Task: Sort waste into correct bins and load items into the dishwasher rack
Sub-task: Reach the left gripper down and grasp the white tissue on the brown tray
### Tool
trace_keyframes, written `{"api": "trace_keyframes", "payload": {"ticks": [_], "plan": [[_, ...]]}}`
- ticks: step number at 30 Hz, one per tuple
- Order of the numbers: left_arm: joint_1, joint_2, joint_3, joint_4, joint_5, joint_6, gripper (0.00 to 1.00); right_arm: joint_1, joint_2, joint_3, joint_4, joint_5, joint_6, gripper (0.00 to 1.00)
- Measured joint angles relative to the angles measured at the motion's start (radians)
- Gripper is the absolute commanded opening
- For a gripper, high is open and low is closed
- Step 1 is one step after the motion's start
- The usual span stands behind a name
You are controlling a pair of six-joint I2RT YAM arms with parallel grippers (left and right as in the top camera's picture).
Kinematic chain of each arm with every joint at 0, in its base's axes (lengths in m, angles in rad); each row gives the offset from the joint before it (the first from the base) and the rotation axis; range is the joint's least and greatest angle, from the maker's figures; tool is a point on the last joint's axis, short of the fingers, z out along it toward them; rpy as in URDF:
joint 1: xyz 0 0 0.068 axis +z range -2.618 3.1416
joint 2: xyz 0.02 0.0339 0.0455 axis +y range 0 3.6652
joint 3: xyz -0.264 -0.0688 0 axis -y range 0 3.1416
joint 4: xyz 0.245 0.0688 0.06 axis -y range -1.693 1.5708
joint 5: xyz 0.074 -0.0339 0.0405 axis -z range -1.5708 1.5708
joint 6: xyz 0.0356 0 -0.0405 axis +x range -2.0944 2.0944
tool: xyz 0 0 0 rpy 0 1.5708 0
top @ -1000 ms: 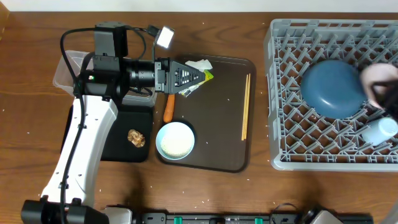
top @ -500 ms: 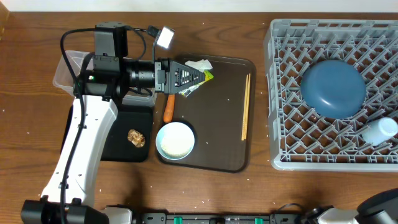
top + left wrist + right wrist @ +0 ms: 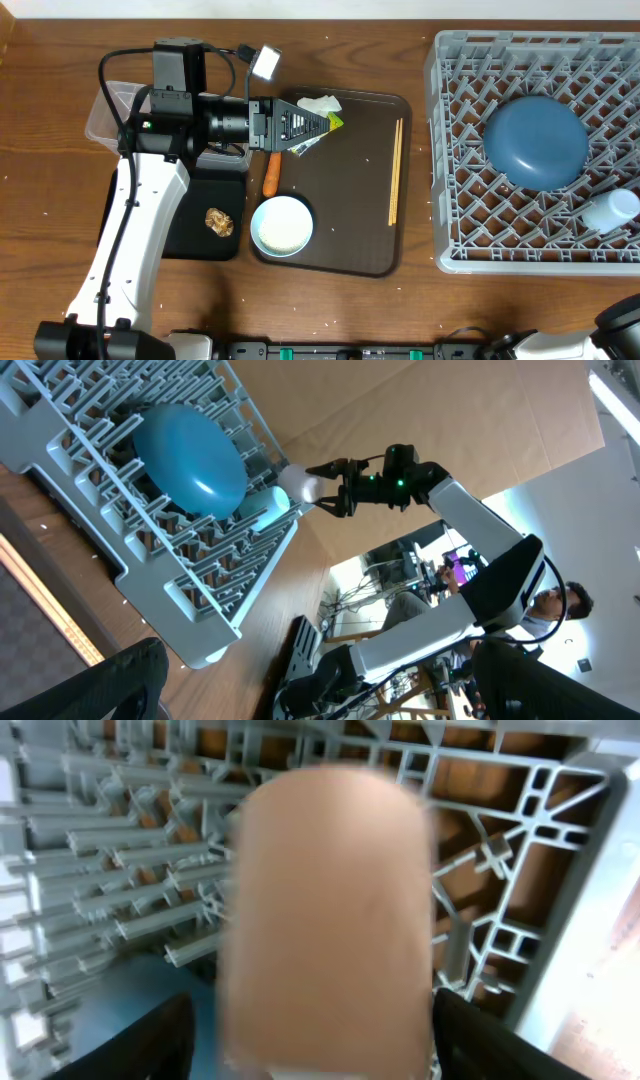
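My left gripper hovers open and empty over the crumpled wrapper at the brown serving tray's top edge; its fingers show wide apart. My right gripper is opening around the pink-inside cup in the grey dishwasher rack, as the left wrist view also shows. The dark-blue plate and the blue-inside cup lie in the rack. The carrot, white bowl and chopsticks lie on the serving tray. A brown scrap lies in the black tray.
The clear tub stands at the far left, partly under my left arm. The brown serving tray lies between the black tray and the rack. Rice grains are scattered on the wooden table.
My right gripper has brought the pink-inside cup down into the rack and left the overhead view. My left arm has not moved.
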Motion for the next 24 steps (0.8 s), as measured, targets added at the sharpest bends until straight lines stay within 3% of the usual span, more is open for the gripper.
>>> {"api": "trace_keyframes", "payload": {"ticks": [6, 12, 17, 24], "plan": [[0.0, 0.0, 0.0, -0.015, -0.031, 0.0, 0.98, -0.002, 0.0, 0.015, 0.032, -0.095, 0.012, 0.68], [0.0, -0.002, 0.0, -0.105, -0.178, -0.025, 0.98, 0.006, -0.002, 0.142, -0.058, -0.264, -0.056, 0.67], [0.0, -0.084, -0.003, -0.253, -0.451, -0.035, 0.98, 0.107, -0.066, 0.218, -0.115, -0.332, -0.134, 0.71], [-0.024, -0.313, -0.003, -0.43, -0.898, -0.039, 0.98, 0.449, -0.251, 0.25, -0.165, -0.295, -0.21, 0.75]]}}
